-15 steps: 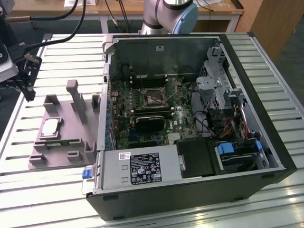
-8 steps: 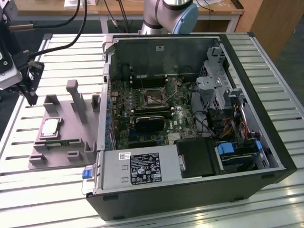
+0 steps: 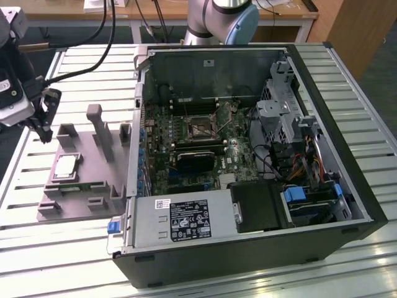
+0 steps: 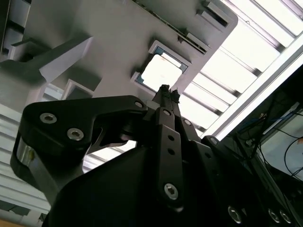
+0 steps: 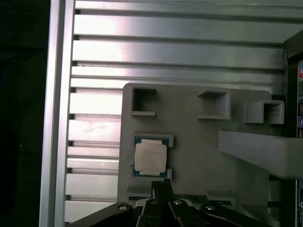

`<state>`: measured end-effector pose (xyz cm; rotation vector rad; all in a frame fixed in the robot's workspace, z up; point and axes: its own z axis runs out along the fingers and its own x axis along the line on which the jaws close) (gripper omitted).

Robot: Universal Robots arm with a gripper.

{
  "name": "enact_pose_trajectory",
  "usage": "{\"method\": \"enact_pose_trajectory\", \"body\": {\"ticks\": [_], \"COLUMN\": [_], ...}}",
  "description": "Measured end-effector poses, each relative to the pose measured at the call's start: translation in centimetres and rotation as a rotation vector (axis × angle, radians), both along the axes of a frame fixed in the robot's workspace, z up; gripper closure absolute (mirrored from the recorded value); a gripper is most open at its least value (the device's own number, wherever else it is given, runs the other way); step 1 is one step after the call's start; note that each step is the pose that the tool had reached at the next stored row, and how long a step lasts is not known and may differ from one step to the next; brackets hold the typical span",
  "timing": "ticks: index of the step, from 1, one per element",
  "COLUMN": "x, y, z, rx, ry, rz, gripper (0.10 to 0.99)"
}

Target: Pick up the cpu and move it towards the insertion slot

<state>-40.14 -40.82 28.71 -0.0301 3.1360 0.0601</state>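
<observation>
The cpu (image 3: 66, 166) lies flat in a square recess of a grey holder plate (image 3: 90, 158) at the exterior view's left, its silver top facing up. My gripper (image 3: 44, 133) hangs above the plate's far left edge, a little beyond the cpu, fingers together and holding nothing. In both wrist views the cpu (image 5: 150, 157) (image 4: 162, 72) sits just past the gripper's tips (image 5: 161, 185) (image 4: 164, 90), with a gap between them. The insertion slot (image 3: 200, 127) shows as a silver-framed square on the green motherboard (image 3: 239, 155) inside the open computer case.
The holder plate carries upright grey posts (image 3: 99, 127) and a narrow green memory stick (image 3: 74, 186). The case wall (image 3: 138, 124) stands between plate and motherboard. A black ribbed block (image 3: 193, 160), a power supply (image 3: 180, 220) and cables (image 3: 291, 167) crowd the case. The slatted metal table (image 3: 49, 248) lies around.
</observation>
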Motion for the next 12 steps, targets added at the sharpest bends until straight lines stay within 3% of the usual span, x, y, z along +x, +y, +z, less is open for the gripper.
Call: {"method": "enact_pose_trajectory", "body": {"ticks": [12], "x": [0.01], "y": [0.01], "z": [-2.19], "rx": [0.005], "ry": [0.0], "rz": [0.0], "gripper": [0.984]}}
